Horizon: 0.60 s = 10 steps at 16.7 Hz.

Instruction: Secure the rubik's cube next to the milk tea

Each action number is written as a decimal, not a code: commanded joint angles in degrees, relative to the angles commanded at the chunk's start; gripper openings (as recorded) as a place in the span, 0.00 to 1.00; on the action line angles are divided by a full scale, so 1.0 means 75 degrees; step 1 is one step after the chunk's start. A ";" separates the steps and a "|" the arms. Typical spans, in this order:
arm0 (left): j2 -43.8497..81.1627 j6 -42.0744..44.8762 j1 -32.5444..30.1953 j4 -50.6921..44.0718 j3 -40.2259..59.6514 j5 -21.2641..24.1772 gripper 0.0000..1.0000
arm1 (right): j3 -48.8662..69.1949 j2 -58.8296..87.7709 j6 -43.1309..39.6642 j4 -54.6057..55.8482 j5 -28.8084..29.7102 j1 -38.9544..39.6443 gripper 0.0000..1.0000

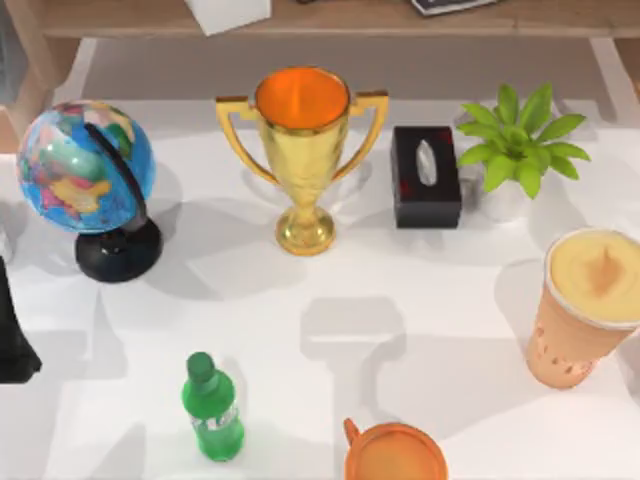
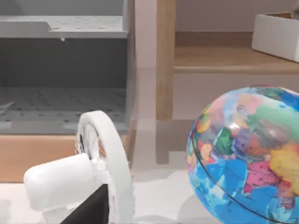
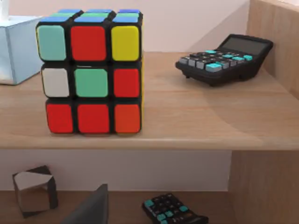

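Rubik's cube (image 3: 91, 70) sits on a wooden shelf (image 3: 187, 121), tissue box (image 3: 16, 46) one side, calculator (image 3: 226, 58) the other. Rigid, light, smooth-stickered (may slip): pinch opposite flat faces. Milk tea (image 1: 585, 305) at desk's right. Jaws' state: cannot tell.

The rubik's cube (image 3: 91, 72) stands upright near the wooden shelf's (image 3: 187, 121) front edge, a black calculator (image 3: 224, 58) farther back toward the side panel, a pale blue box (image 3: 16, 49) behind it
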 joint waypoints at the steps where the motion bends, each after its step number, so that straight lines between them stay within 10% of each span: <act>1: 0.0000 0.0000 0.0000 0.0000 0.0000 0.0000 1.00 | 0.0556 0.0601 0.0006 0.0043 0.0148 0.0138 1.00; 10: 0.0000 0.0000 0.0000 0.0000 0.0000 0.0000 1.00 | 0.2688 0.2892 0.0029 0.0216 0.0745 0.0697 1.00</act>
